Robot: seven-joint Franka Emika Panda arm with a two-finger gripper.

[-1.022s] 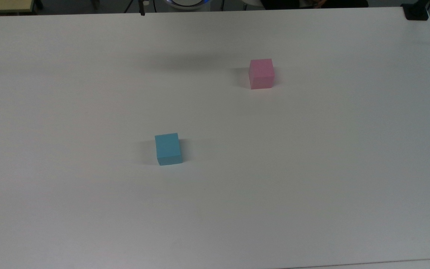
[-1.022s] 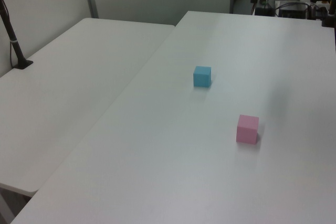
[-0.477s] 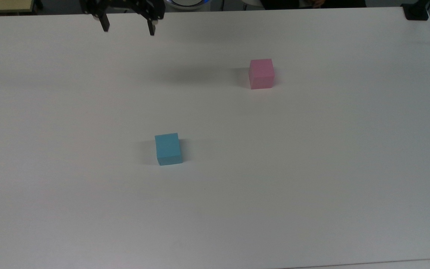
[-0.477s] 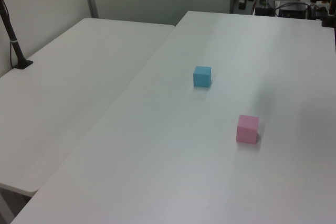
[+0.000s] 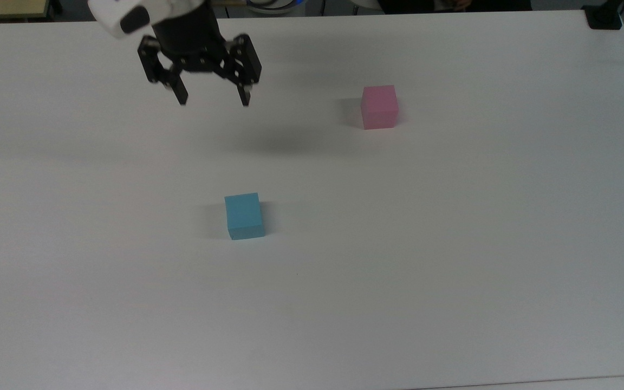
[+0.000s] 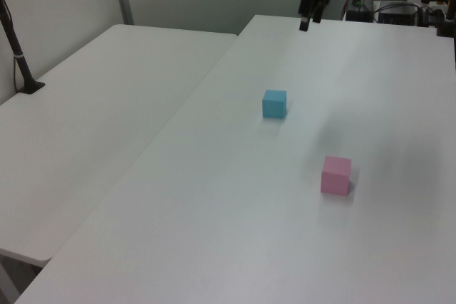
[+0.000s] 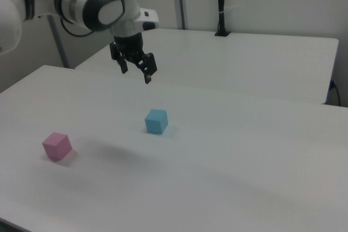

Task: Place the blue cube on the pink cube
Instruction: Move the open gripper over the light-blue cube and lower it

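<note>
Blue cube (image 5: pixel 244 215) is what you go for first: your gripper (image 5: pixel 214 101) hangs in the air with fingers spread and empty, and the cube sits on the white table (image 5: pixel 453 244) lower in the top view and slightly right, well apart from the pink cube (image 5: pixel 379 106)

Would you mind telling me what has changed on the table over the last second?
The gripper has come into the top view from the far edge and moved out over the table, fingers open, holding nothing. The blue cube and the pink cube have stayed in place, untouched and apart.
</note>
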